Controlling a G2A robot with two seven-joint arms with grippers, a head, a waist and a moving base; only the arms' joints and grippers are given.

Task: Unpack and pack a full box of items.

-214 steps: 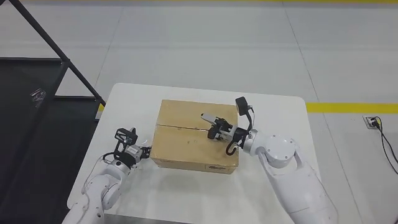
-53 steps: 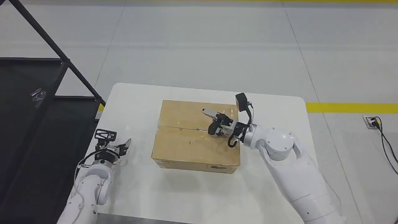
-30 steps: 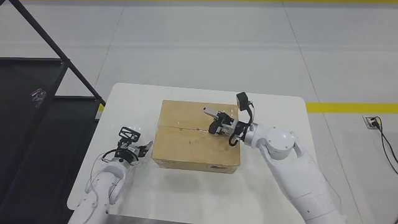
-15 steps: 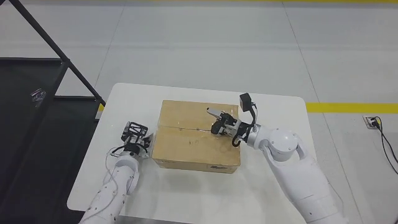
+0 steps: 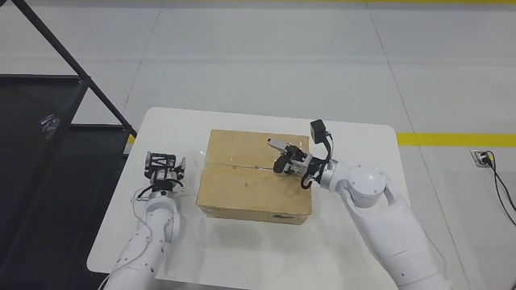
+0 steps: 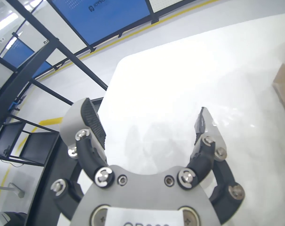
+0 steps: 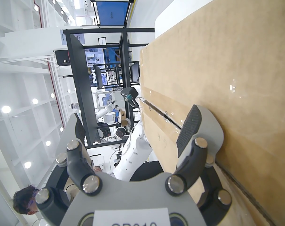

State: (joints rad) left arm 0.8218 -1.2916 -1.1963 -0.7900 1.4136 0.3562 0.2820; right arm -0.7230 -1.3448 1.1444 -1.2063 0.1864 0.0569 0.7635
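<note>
Box [image 5: 254, 181] centred on table [image 5: 363, 234]; left hand [image 5: 164, 160] beside it, right hand [image 5: 279, 151] over it.

Brown cardboard box [image 5: 252, 185], flaps closed along a taped centre seam, flat on white table

Left arm [image 5: 151, 238] and right arm [image 5: 377, 209] are wearing glossy white rounded shells, a black cable [image 5: 310, 179] looping at the right wrist. Left gripper [image 6: 144, 114] and right gripper [image 7: 133, 116] are showing grey plates, black links, silver screws [image 6: 183, 177], ribbed black pads [image 6: 93, 121].
</note>
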